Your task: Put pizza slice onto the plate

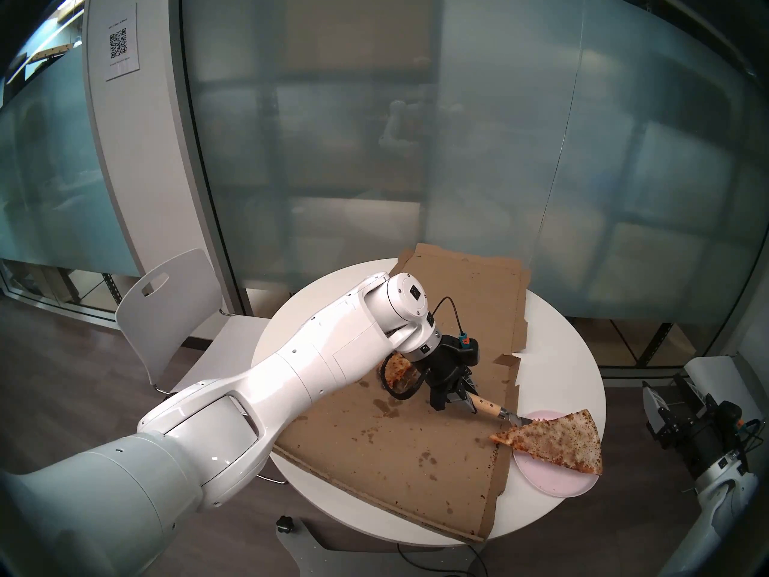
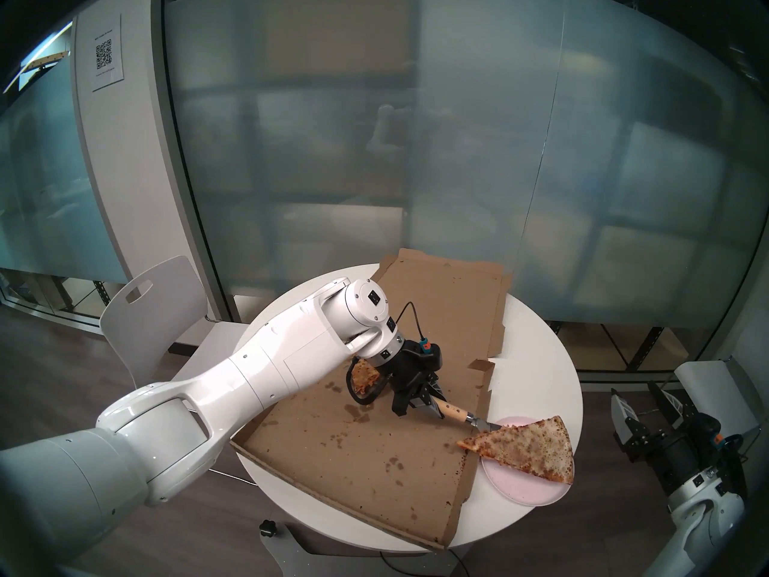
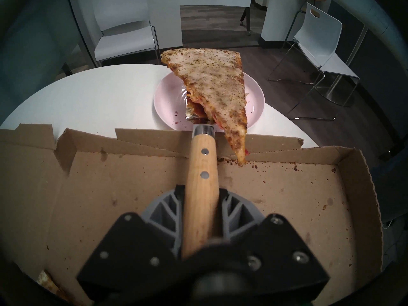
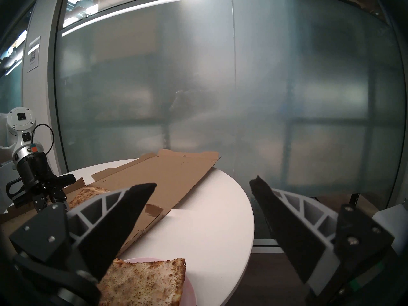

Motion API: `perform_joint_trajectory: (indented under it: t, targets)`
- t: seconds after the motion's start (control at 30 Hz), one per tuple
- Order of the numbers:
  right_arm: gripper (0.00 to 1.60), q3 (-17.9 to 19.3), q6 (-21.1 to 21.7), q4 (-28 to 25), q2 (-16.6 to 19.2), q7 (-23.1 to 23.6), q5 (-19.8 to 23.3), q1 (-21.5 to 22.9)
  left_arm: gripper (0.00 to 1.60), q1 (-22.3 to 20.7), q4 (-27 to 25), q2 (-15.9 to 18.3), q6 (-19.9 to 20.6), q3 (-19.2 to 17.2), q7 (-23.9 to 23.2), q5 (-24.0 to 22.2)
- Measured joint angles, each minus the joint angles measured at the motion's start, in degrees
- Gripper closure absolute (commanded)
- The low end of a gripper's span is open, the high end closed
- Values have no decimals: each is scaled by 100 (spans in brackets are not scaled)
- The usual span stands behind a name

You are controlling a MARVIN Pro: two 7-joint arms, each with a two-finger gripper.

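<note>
The pizza slice [image 1: 561,441] [image 3: 212,82] lies tilted on the metal blade of a wooden-handled spatula [image 3: 201,166]. It sits over the pale pink plate [image 1: 541,478] [image 3: 167,100]. Its tip hangs back over the box's right wall, and its crust end reaches past the plate's outer rim. I cannot tell whether it touches the plate. My left gripper [image 1: 460,397] [image 3: 201,189] is shut on the spatula handle, inside the box. My right gripper [image 4: 204,183] [image 2: 643,401] stands open and empty off the table's right side, just beyond the plate.
An open, grease-stained cardboard pizza box [image 1: 395,438] covers most of the round white table [image 1: 561,355]. A smaller, darker slice [image 1: 395,368] lies in the box behind my left wrist. The box's low wall [image 3: 254,144] runs between gripper and plate. A white chair [image 1: 174,305] stands far left.
</note>
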Motion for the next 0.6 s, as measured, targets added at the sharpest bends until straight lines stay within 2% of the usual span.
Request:
perform_joint_trajectory:
  t: [0.6]
  targets:
    - [0,104,13,75,3,13,54,28,160,-155,159,-219,116,39,23,115]
